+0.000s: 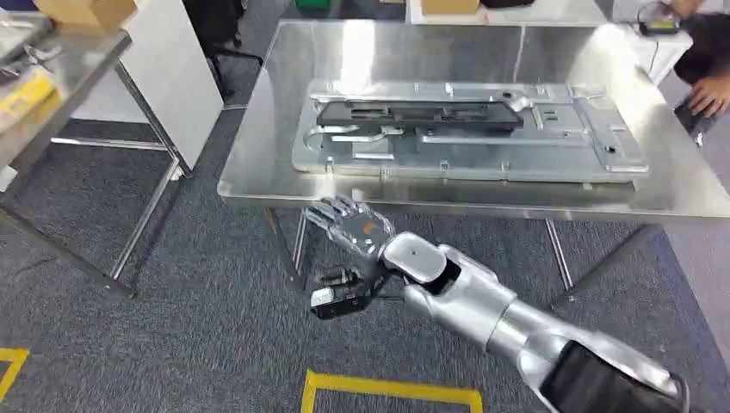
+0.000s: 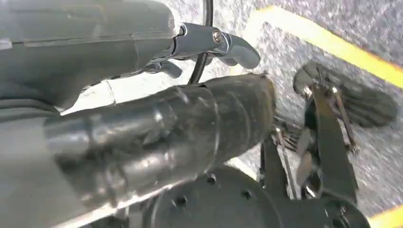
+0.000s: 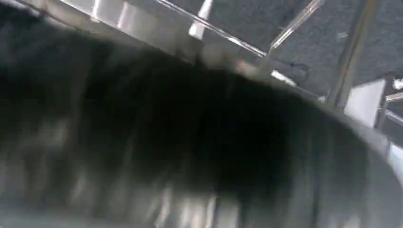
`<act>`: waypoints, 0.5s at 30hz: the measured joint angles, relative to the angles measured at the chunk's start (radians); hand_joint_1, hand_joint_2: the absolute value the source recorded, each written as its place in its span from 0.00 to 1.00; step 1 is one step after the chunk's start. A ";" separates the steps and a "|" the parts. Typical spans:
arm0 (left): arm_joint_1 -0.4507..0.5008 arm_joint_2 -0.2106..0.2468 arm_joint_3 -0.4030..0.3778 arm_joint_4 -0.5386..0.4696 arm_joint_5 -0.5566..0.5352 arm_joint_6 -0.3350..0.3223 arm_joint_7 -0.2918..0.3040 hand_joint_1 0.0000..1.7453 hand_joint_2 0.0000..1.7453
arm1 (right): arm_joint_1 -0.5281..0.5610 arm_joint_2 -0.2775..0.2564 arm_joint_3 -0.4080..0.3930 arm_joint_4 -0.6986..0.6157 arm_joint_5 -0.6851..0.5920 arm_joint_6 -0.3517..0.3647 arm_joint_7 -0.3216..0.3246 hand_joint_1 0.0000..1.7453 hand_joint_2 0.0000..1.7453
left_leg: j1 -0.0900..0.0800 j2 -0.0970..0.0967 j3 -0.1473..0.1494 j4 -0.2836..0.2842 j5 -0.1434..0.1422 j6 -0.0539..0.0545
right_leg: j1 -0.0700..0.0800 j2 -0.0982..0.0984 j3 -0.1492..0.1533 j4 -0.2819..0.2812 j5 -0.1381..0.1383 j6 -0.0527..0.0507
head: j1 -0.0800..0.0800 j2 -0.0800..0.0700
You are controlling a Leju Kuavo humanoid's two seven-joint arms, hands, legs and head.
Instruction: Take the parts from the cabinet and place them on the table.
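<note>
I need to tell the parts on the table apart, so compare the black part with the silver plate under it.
The black part is dark and matte; the silver plate is shiny metal. The black part is a narrow bar, while the silver plate is wider and longer, reaching past it on every side. The black part lies on top; the silver plate rests on the table. Both lie flat, long sides running the same way.

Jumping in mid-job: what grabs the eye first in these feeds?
The steel table fills the middle of the head view, carrying a large silver metal part with a black part lying on top of it. Below the table's near edge, the right hand hangs over the grey carpet, fingers spread and holding nothing. At the far right edge, a person's hand rests beside the table.
</note>
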 joint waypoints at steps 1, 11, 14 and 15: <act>0.001 0.000 -0.002 0.000 0.003 -0.001 0.000 0.00 0.00 | 0.000 0.004 0.000 0.018 0.000 -0.004 0.003 0.00 1.00 | 0.002 -0.013 -0.005 -0.004 0.011 -0.009 | 0.001 -0.015 -0.005 0.000 0.007 -0.010 | 0.002 0.000; -0.005 -0.004 -0.035 0.003 0.014 0.016 0.011 0.00 0.00 | 0.038 0.052 -0.033 0.337 -0.027 -0.073 0.052 0.00 1.00 | -0.001 0.106 0.042 0.167 -0.103 -0.010 | 0.021 -0.165 -0.107 -0.007 0.094 -0.048 | -0.006 0.000; -0.010 0.000 -0.043 0.004 0.014 0.021 0.016 0.00 0.00 | 0.063 0.058 -0.057 0.424 -0.039 -0.072 0.078 0.00 1.00 | -0.026 0.166 0.172 -0.017 -0.144 0.020 | 0.021 -0.202 -0.110 -0.010 0.111 -0.034 | -0.005 0.000; -0.011 0.000 -0.044 0.004 0.014 0.023 0.018 0.00 1.00 | 0.072 0.058 -0.061 0.446 -0.044 -0.071 0.082 0.00 1.00 | -0.032 0.157 0.161 -0.021 -0.135 0.028 | 0.018 -0.216 -0.107 -0.014 0.119 -0.029 | -0.006 0.000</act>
